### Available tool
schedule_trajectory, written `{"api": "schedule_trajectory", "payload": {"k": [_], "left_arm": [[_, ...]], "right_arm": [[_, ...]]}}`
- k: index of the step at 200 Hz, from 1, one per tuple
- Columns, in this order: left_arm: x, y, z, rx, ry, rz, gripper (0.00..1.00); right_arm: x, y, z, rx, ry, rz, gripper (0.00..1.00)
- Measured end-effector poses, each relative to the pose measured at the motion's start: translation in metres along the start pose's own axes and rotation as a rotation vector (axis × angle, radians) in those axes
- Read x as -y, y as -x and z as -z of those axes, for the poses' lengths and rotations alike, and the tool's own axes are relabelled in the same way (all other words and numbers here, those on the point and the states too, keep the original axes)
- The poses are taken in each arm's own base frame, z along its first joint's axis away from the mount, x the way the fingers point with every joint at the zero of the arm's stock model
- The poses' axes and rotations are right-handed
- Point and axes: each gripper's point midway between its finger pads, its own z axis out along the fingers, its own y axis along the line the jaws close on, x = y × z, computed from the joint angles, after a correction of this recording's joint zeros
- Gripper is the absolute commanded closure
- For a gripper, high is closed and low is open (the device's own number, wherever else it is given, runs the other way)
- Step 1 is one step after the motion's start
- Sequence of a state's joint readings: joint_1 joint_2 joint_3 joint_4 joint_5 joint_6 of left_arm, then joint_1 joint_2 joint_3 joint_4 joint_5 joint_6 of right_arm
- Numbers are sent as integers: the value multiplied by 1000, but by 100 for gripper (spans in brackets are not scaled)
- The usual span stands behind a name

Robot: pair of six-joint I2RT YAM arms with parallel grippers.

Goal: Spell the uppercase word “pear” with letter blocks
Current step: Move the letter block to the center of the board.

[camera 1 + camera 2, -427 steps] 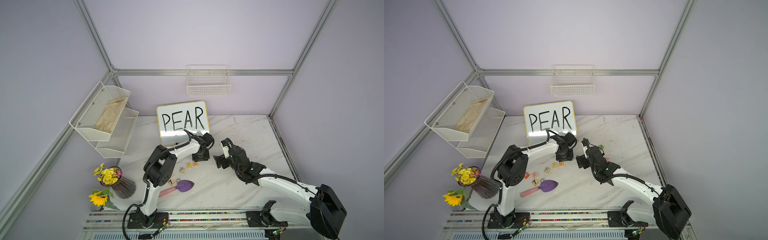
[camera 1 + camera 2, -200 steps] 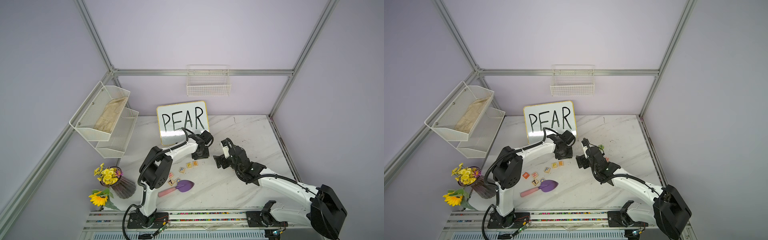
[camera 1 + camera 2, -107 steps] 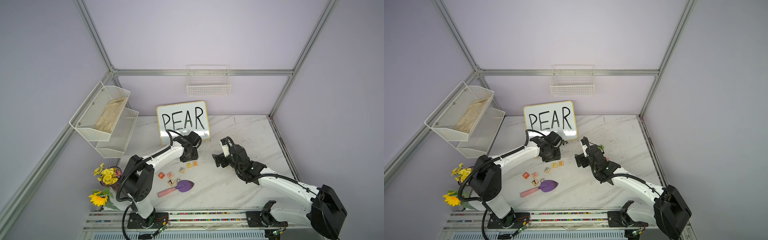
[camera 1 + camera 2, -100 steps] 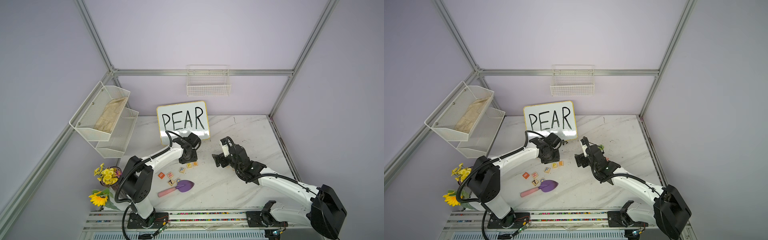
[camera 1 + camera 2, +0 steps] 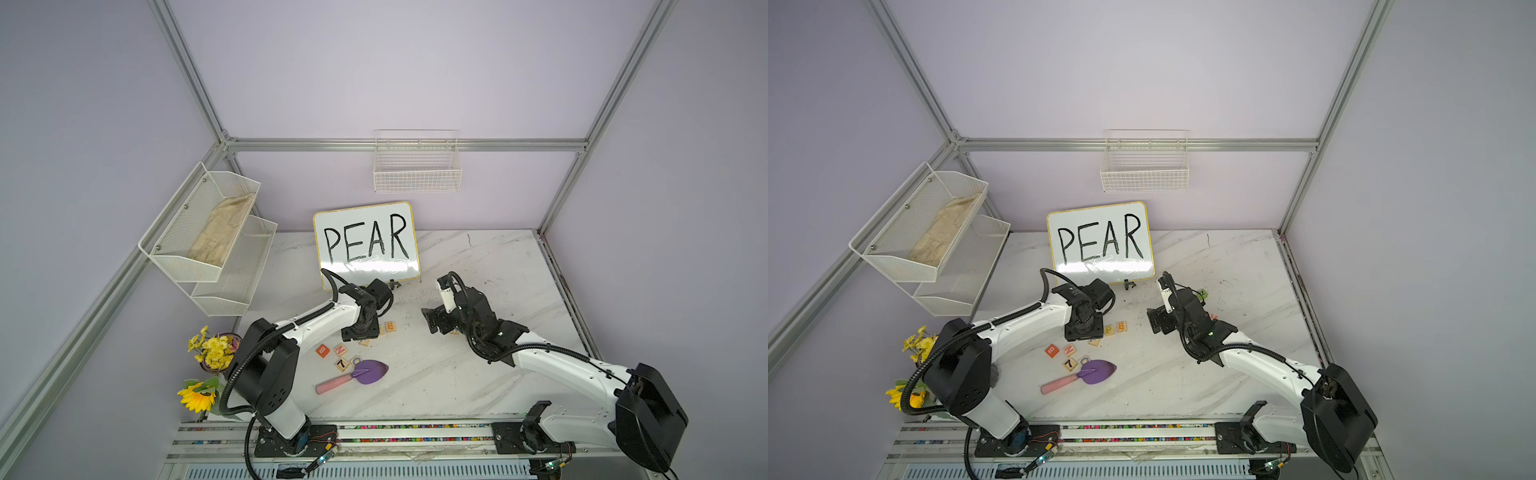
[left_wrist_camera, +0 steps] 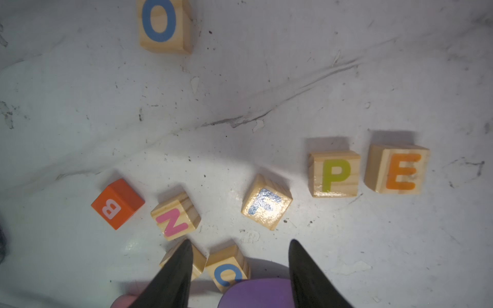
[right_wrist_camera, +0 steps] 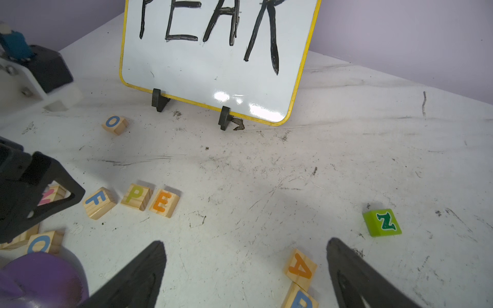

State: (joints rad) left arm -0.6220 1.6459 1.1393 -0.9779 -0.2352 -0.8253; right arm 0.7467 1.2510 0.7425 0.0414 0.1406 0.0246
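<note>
White marble counter (image 5: 457,374) seen from above. A whiteboard (image 5: 368,245) reading PEAR stands at its back edge. The left gripper (image 6: 240,242) hangs just left of the counter's centre, its jaws partly apart and holding nothing. A purple trowel (image 5: 357,374) lies nearer the front edge. The right gripper (image 7: 245,241) hangs right of centre, jaws spread wide and gripping nothing. The A block (image 7: 300,266) lies on the counter between those jaws. Just beside it is a blue-lettered block (image 7: 300,300), its letter cut off. The P block (image 6: 334,173) and E block (image 6: 400,170) sit side by side near the centre, reading PE from the front edge. An F block (image 6: 266,205) lies just beside P.
</note>
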Motion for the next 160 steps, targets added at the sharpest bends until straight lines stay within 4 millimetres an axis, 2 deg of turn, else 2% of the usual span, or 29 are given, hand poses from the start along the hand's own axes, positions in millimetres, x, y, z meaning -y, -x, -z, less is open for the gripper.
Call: {"api": "schedule_trajectory", "payload": {"k": [26,71,113,160], "left_arm": [[2,-5,-9,-9,-18,-14,36],[11,-6,-16,-1,-62,-28,35],[10,-7,-28,-11,-44,-28,36],[-8,-6,-43,-32,17,5,35]], "right_arm": [[0,0,0,-1,0,0,4],[-1,-5,-5,-19,1,3,4],[-2,-3,-5,-16,9,-2,4],[-33,3,-5,1,174,-1,4]]}}
